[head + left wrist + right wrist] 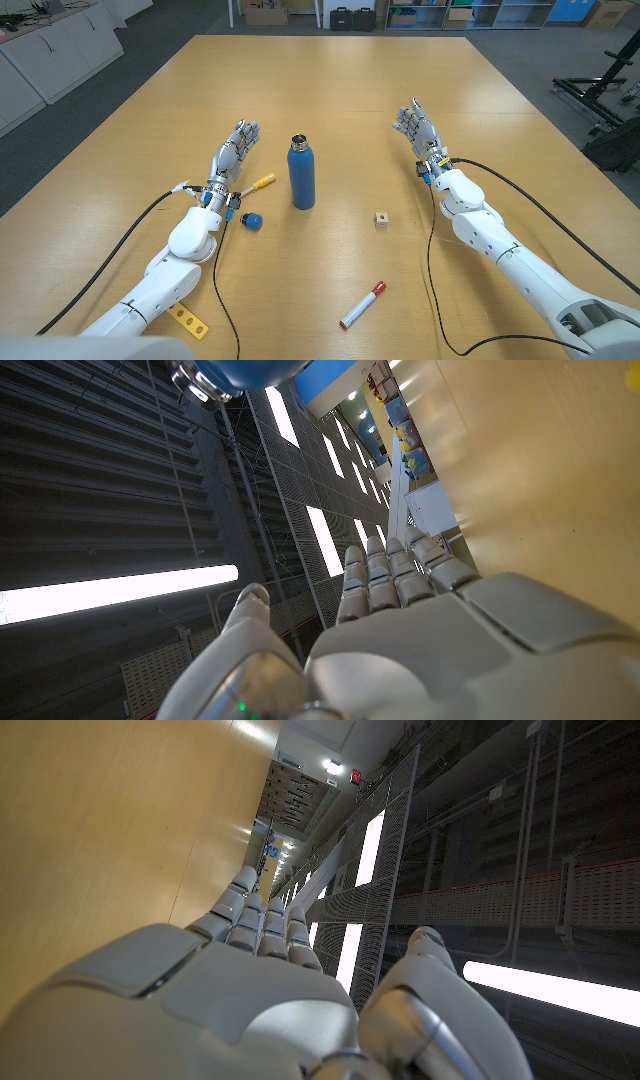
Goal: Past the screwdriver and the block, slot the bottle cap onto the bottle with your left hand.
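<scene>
**benchwatcher:** Wooden table [330, 110], big and pale, with cabinets along the left wall and boxes and cases stacked at the far end of the room. Blue bottle [302, 174] stands upright near the middle, mouth open, no cap on it. The bottle cap [252, 220] is small and blue and sits on the table right beside the left wrist, nearer the robot than the bottle and a little to its left.

**torque_tom:** What are the hands doing?

**benchwatcher:** Left hand [236, 145] is stretched out above the table, pointing away from the robot, fingers straight and close together, holding nothing. In the left wrist view the left hand [400, 610] shows the same, fingers side by side with the thumb off to one side, and the bottle's [235, 374] neck end pokes in at the picture edge. Right hand [416, 127] mirrors it on the other side, well apart from everything, fingers extended together and empty. The right wrist view of that hand [240, 960] agrees.

**torque_tom:** And the other bits?

**benchwatcher:** Yellow-handled screwdriver [259, 184] lies between the left hand and the bottle, just beside the hand. Small wooden block [381, 219] sits right of the bottle. A red-capped marker [362, 305] lies nearer the robot, and a yellow perforated strip [187, 319] lies by the left forearm.
</scene>
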